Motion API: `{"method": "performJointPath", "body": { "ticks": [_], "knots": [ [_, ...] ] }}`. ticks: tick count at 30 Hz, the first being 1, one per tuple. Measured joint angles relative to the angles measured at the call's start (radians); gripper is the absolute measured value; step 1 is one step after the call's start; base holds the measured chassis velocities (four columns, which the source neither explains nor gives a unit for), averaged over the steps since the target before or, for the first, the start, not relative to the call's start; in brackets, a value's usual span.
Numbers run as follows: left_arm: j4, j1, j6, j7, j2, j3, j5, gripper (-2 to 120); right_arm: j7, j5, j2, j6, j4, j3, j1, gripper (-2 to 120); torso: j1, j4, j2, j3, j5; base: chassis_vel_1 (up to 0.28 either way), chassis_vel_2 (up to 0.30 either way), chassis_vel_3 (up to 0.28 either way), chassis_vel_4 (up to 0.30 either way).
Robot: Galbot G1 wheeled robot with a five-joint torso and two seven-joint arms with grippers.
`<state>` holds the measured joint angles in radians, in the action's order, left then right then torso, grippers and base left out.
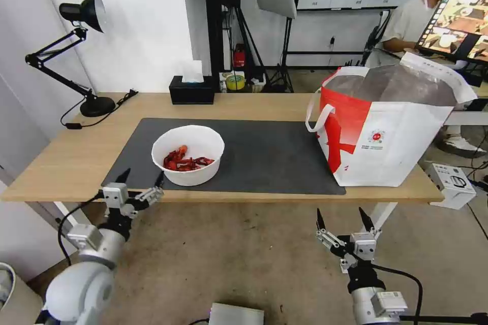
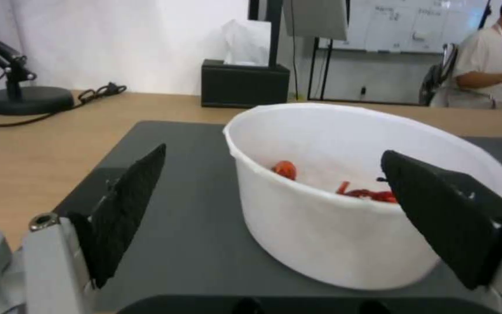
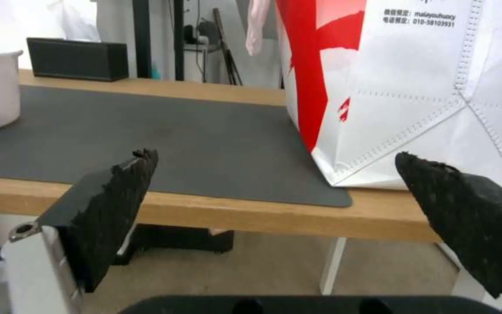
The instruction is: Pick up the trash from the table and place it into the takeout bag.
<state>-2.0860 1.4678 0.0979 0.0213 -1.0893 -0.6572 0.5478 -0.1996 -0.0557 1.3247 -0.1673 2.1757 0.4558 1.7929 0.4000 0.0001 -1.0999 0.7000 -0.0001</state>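
progress: bowl (image 1: 188, 155) of shells judged left to bag, set on mat at 9 o'clock from bag (image 1: 386, 127) | left hand (image 1: 142, 177) held open at tabletop (image 1: 71, 157) edge, bowl at its 1 o'clock | right hand (image 1: 344, 219) held open below edge, nothing gripped

Both arms reach forward from the lower edge of the head view, each ending in a gripper with 2 black pointed fingers spread wide apart. The left gripper (image 1: 143, 177) is raised higher and angled slightly to the right, and the right gripper (image 1: 342, 219) sits lower, pointing straight ahead with nothing held.
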Motion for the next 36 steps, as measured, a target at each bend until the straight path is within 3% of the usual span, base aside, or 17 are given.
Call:
{"method": "performJointPath", "body": {
  "ticks": [1, 4, 5, 8, 10, 15, 23, 30, 36],
  "knots": [
    [0.000, 0.000, 0.000, 0.000, 0.000, 0.000, 0.000, 100, 0.000, 0.000, 0.000, 0.000, 0.000, 0.000, 0.000, 100, 0.000, 0.0000, 0.000, 0.000, 0.0000, 0.000, 0.000, 0.000, 0.000],
    [0.048, -0.075, 0.025, 0.021, 0.109, 0.024, 0.094, 100, 0.000, 0.000, 0.000, 0.000, 0.000, 0.000, 0.000, 100, 0.000, 0.0000, 0.000, 0.000, -0.0001, 0.000, 0.000, 0.000, 0.000],
    [0.048, -0.075, 0.025, 0.021, 0.109, 0.024, 0.094, 100, 0.000, 0.000, 0.000, 0.000, 0.000, 0.000, 0.000, 100, 0.000, 0.0000, 0.000, 0.000, -0.0001, 0.000, 0.000, 0.000, 0.000],
    [0.102, -0.172, 0.041, 0.030, 0.202, 0.071, 0.194, 100, 0.000, -0.001, 0.000, 0.000, 0.000, 0.000, 0.000, 100, 0.000, -0.0001, 0.000, 0.000, -0.0001, 0.000, 0.000, 0.000, 0.000],
    [0.114, -0.194, 0.046, 0.032, 0.218, 0.082, 0.211, 100, -0.001, -0.001, 0.000, 0.000, 0.000, 0.000, 0.000, 100, 0.000, -0.0001, 0.000, 0.000, -0.0001, 0.000, 0.000, 0.000, 0.000],
    [0.206, -0.362, 0.065, 0.040, 0.325, 0.194, 0.318, 100, -0.001, -0.001, 0.000, 0.000, 0.000, 0.000, 0.000, 100, 0.000, -0.0002, 0.000, 0.000, 0.0001, 0.000, 0.000, 0.000, 0.000],
    [0.283, -0.494, 0.132, 0.051, 0.380, 0.294, 0.422, 100, -0.001, -0.001, 0.000, 0.000, 0.000, 0.000, 0.000, 100, 0.000, -0.0001, 0.000, 0.000, 0.0000, 0.000, 0.000, 0.000, 0.000],
    [0.390, -0.699, 0.327, 0.033, 0.439, 0.440, 0.492, 100, -0.001, -0.001, 0.000, 0.000, 0.001, 0.000, 0.000, 100, 0.000, 0.0000, 0.000, 0.000, 0.0001, 0.000, 0.000, 0.000, 0.000],
    [0.434, -0.795, 0.399, 0.032, 0.441, 0.510, 0.521, 100, -0.001, -0.001, 0.000, 0.000, 0.001, 0.000, 0.000, 100, 0.000, -0.0002, 0.000, 0.000, 0.0001, 0.000, 0.000, 0.000, 0.000]
  ]
}}
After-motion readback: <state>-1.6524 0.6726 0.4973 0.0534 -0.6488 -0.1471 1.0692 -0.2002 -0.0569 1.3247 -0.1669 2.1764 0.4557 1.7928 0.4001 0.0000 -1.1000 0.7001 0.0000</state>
